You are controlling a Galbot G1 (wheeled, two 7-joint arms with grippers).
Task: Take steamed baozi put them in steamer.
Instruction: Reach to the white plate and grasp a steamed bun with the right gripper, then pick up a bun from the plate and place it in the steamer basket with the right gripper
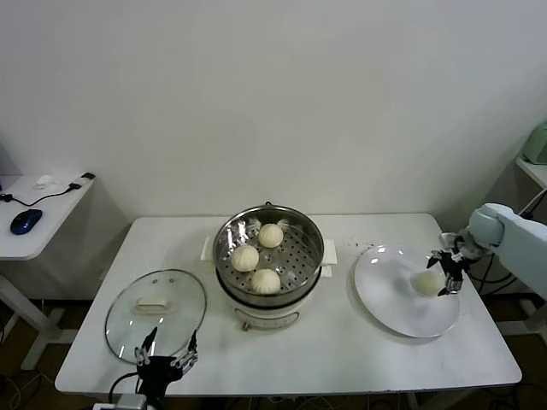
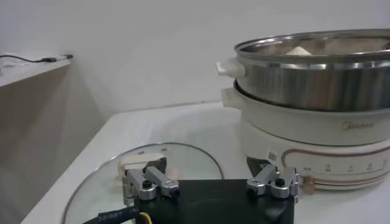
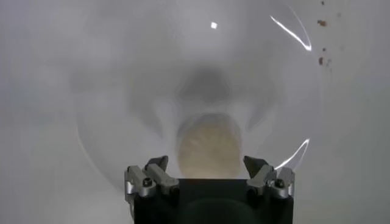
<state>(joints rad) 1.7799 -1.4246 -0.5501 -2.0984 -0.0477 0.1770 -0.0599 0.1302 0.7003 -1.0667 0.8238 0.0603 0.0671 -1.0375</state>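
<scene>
- The left gripper (image 1: 168,349) waits at the near table edge with its jaws spread wide and nothing between them; its arm is cut off by the bottom of the head view.
- Just beyond its fingers lies one round glass lid with a white handle (image 1: 155,313), flat on the white table (image 1: 342,359); in the left wrist view the gripper body hides the lid's near rim.
- Farther on and to the right of the left gripper stands one round shiny steel steamer on a white electric base (image 1: 312,256).
- Three smooth cream-white steamed baozi (image 1: 265,280) sit apart on its perforated floor; from the left wrist view only a sliver of one shows above the rim.
- The right gripper (image 1: 450,267) hangs over one flat white plate (image 1: 385,290), well to the right of the steamer, jaws fully apart.
- A fourth baozi (image 3: 209,148) lies on the plate between the open fingers; whether they touch it cannot be told, and the gripper body hides its near side in the right wrist view.
- A few dark specks (image 1: 363,248) lie on the table beyond the plate, too small to identify.
</scene>
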